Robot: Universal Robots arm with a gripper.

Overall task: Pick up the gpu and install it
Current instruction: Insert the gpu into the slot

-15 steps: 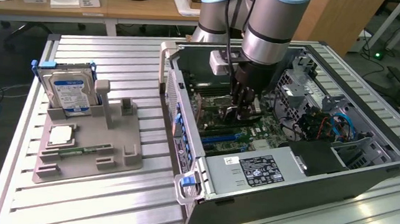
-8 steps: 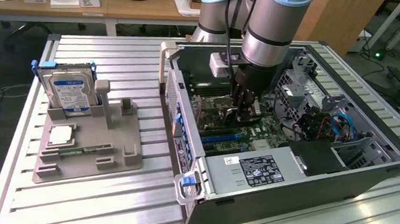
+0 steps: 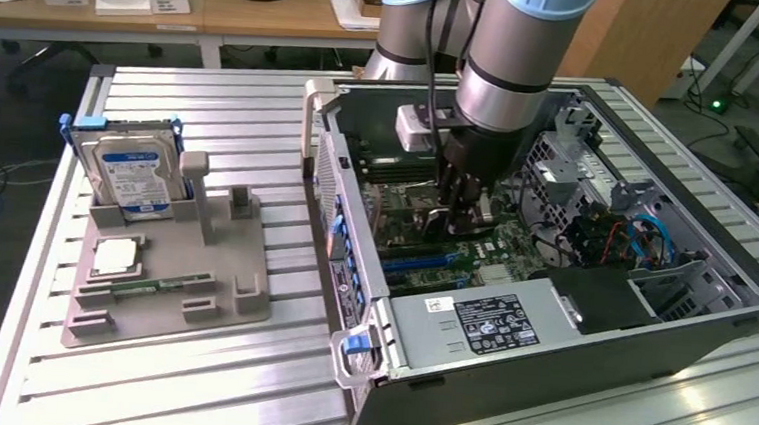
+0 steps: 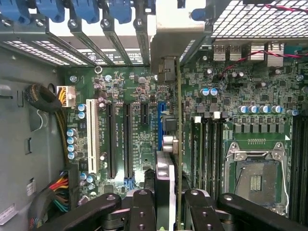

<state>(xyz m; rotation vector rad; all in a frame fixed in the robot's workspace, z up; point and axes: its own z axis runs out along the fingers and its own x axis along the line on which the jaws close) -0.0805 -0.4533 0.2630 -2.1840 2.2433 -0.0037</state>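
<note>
wrist view: pincer (image 4: 168, 204) grips gpu (image 4: 166, 144) edge-on over slots.

Matt grey plastic holder (image 3: 167, 278) on ribbed, brushed-metal table (image 3: 207, 391); perforated steel computer case (image 3: 695, 285), glossy green motherboard (image 4: 139, 120)

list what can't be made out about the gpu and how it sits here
- Fan face of the gpu: the wrist view sees the card edge-on. In the exterior view the claw and arm cover it.
- Whether its connector edge is seated: hidden beneath the card itself in the wrist view.
- Print on the power supply label: too small in the exterior view.
</note>
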